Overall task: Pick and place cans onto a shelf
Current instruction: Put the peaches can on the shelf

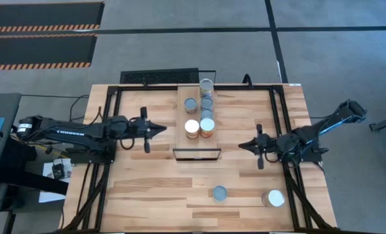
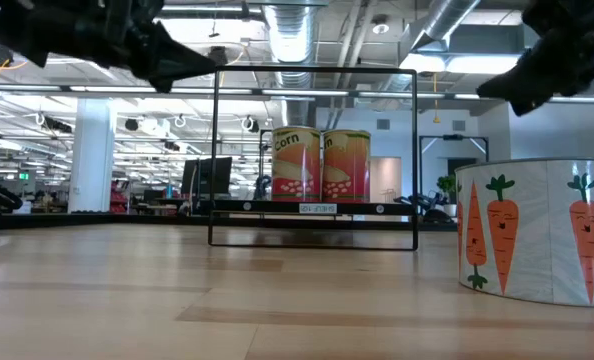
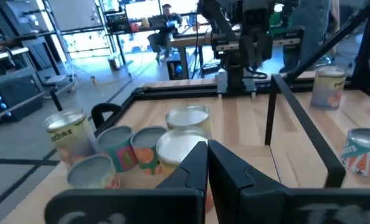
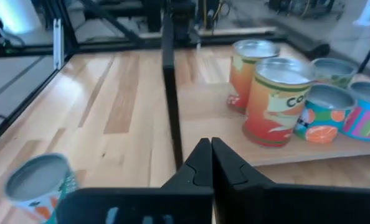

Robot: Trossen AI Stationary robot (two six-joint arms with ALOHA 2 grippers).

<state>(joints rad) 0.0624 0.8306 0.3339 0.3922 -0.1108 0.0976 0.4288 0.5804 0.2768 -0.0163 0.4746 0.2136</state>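
High view: six cans on the shelf [image 1: 182, 133], two loose near the table's front edge, a grey-top can [image 1: 219, 193] and a white-top can [image 1: 275, 198]. Left gripper [image 1: 162, 130] and right gripper [image 1: 242, 146] both closed, empty. Next pick prob right arm: open wide, drop straight over the can, grip mid-body

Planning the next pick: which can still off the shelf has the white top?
The white-topped can on the tabletop, under the right arm near the right frame rail. The other loose can, nearer the middle, has a grey-blue metal top.
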